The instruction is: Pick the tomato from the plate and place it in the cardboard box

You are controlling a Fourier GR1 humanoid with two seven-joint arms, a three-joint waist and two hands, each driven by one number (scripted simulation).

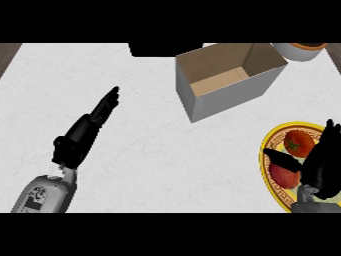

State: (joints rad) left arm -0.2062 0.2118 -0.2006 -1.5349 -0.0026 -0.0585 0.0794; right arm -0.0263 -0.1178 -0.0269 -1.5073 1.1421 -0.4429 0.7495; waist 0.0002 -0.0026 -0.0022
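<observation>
**Open robot hand over the plate, tomato not yet held**

Nearest, at the lower right, the right robot hand [324,162] hangs over the plate [264,152]. Its fingers are straight and its thumb is spread out to the left, so it is closed on nothing. At the lower left, the left robot hand [81,135] rests above the worktop [143,165], fingers straight and pointing up and to the right, well apart from everything.

The tomato [298,142] lies on the far left part of the plate, just beside the fingers and just beyond the thumb, with its green stem end showing. A second reddish piece [282,175] lies nearer on the plate, partly hidden under the thumb. I cannot tell what it is.

The tomato is likely light, smooth-skinned and somewhat soft, so it may roll or slip out of a pinch and could bruise if squeezed. The safer hold is probably around its widest part, thumb on one side and fingers on the other, avoiding the neighbouring piece.

Farther off, up and to the left of the plate and apart from it, the cardboard box [228,75] stands upright with its top open. Beyond it, a bowl [302,50] and a dark object [162,49] sit at the far edge.
</observation>
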